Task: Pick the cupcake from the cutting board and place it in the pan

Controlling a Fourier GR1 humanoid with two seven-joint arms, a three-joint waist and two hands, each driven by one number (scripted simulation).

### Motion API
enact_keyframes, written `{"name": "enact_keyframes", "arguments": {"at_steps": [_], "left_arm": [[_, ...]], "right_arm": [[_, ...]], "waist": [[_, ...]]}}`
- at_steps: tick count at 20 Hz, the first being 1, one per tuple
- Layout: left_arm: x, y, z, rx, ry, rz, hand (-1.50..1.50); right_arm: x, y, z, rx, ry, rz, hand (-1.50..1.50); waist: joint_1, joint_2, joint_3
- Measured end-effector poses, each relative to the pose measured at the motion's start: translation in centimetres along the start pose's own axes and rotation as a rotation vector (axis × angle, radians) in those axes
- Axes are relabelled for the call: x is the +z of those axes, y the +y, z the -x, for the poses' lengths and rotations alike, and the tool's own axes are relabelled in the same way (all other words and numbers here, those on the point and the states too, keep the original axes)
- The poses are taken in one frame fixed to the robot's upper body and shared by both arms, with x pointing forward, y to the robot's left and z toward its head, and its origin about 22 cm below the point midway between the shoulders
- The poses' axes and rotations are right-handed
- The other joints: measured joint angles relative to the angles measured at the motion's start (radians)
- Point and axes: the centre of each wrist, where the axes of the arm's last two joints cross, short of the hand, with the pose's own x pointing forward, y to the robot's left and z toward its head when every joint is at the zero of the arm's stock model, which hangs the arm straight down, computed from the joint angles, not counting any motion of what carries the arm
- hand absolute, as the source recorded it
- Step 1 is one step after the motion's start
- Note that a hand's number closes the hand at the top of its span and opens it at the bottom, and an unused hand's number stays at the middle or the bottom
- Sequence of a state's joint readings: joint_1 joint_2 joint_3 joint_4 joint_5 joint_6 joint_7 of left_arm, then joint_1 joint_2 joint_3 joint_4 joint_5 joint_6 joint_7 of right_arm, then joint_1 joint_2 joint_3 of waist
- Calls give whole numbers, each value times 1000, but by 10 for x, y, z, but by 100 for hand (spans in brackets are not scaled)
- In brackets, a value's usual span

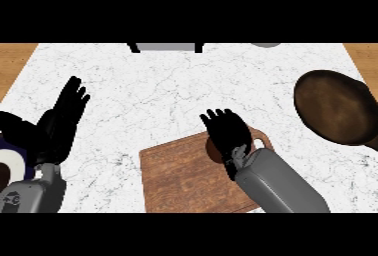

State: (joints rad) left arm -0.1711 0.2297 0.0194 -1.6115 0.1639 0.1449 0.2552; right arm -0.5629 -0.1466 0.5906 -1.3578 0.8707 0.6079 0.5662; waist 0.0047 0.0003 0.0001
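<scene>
A brown wooden cutting board (184,180) lies at the counter's near middle. My right hand (229,135) hovers over the board's far right corner with its fingers straight and pointing away from me, so it is open. A small dark brown round shape, likely the cupcake (212,150), peeks out at the hand's left edge; the hand hides most of it. The dark brown pan (336,107) sits at the right side of the counter, well apart from the hand. My left hand (63,120) rests open at the left, fingers up.
A grey object with black legs (166,47) stands at the counter's far edge, and a small grey shape (266,44) shows beside it. A dark and white object (11,162) lies at the left edge. White marble counter (162,95) stretches between board and far edge.
</scene>
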Motion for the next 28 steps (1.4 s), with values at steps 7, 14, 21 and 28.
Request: {"name": "enact_keyframes", "arguments": {"at_steps": [7, 14, 21, 28], "left_arm": [[3, 9, 10, 2, 3, 3, 0], [-2, 2, 8, -2, -5, 7, 0], [-1, 9, 11, 2, -1, 7, 0], [1, 12, 5, 3, 6, 1, 0]], "right_arm": [[-21, 10, 0, -35, -16, 17, -150], [-36, 25, 0, -43, -56, -14, 150], [-44, 31, -1, -32, -127, 31, 150], [-45, 33, 2, -68, -155, 73, 150]], "waist": [[1, 0, 0], [-1, -3, -2], [-2, -9, -6], [-3, -11, -6]]}}
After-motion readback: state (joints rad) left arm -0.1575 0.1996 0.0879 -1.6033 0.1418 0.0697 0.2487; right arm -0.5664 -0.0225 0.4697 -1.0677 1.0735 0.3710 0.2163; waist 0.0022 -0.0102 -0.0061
